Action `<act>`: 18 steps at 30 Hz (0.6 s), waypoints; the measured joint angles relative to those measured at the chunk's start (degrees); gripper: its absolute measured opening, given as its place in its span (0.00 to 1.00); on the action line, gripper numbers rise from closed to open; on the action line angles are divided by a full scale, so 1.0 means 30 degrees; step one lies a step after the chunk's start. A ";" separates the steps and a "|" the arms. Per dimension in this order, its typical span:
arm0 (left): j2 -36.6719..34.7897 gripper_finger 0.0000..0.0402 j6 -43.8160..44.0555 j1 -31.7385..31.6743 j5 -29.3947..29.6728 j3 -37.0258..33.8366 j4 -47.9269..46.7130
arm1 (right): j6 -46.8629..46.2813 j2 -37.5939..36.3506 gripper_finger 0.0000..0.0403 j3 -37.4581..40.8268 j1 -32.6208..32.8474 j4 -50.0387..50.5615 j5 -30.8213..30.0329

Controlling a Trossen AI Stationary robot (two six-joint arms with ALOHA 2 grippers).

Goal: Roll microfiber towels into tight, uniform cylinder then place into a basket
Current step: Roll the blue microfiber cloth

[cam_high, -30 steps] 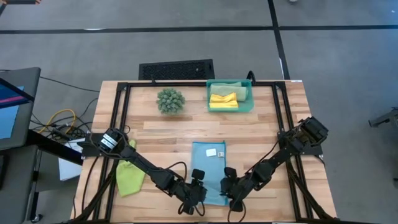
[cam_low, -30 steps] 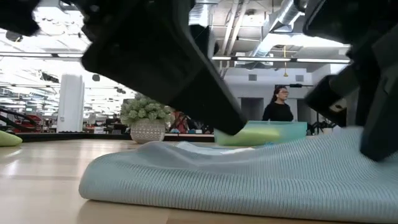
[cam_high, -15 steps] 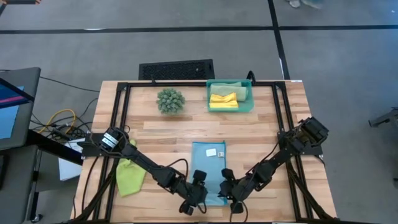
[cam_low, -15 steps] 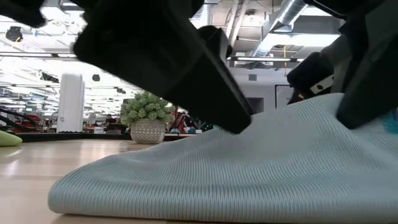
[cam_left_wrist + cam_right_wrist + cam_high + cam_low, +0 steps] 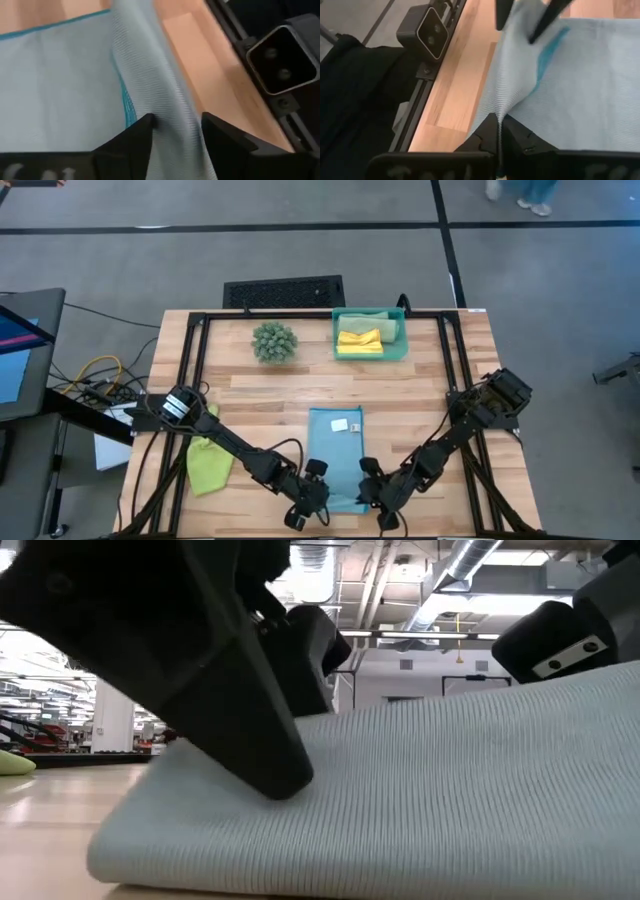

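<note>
Blue towel (image 5: pixel 335 452): flat on the table's near middle, its near edge lifted off the wood by both grippers; a small white tag shows near its far end.
Left gripper (image 5: pixel 175 127): fingers stand apart with a raised fold of the towel's near edge between them; whether they press it I cannot tell. From above it sits at the towel's near left corner (image 5: pixel 312 498).
Right gripper (image 5: pixel 499 131): fingers pinched tight on the towel's near right corner, cloth rising out of the pinch. From above (image 5: pixel 381 502).
Low view: ribbed blue cloth fills about the lower half of the frame, a dark finger (image 5: pixel 230 710) pressing into it.
Lime towel (image 5: pixel 208 462): crumpled at the table's left edge, beside the left arm, well apart from the blue one.
Basket (image 5: pixel 401 348): far side of the table, right of centre; a yellow towel (image 5: pixel 359 341) and a sage one (image 5: pixel 372 318) lie inside.
Plant ball (image 5: pixel 274 341): left of the basket.
Grille (image 5: pixel 284 291): on the floor beyond the table.
</note>
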State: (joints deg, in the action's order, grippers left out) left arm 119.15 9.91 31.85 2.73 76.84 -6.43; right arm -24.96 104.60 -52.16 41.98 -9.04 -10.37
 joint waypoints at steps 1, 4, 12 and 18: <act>0.0000 0.37 -0.0065 0.0057 -0.0011 0.0000 -0.0004 | 0.0002 0.0000 0.08 0.0000 -0.0002 -0.0001 0.0000; 0.0000 0.29 -0.0019 0.0228 -0.0017 0.0000 -0.0053 | 0.0009 0.0000 0.07 0.0000 -0.0024 -0.0005 0.0000; 0.0000 0.13 0.1101 0.0771 -0.0499 0.0000 -0.0040 | 0.0031 -0.0007 0.07 0.0000 -0.0051 -0.0216 0.0708; 0.0000 0.05 0.1129 0.1295 -0.0467 0.0000 -0.0024 | 0.0017 0.0286 0.09 -0.0015 -0.0275 -0.0603 0.1584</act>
State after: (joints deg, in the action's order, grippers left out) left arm 119.15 13.30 35.73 1.33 76.84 -6.50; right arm -24.91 105.45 -52.21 41.16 -10.85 -5.62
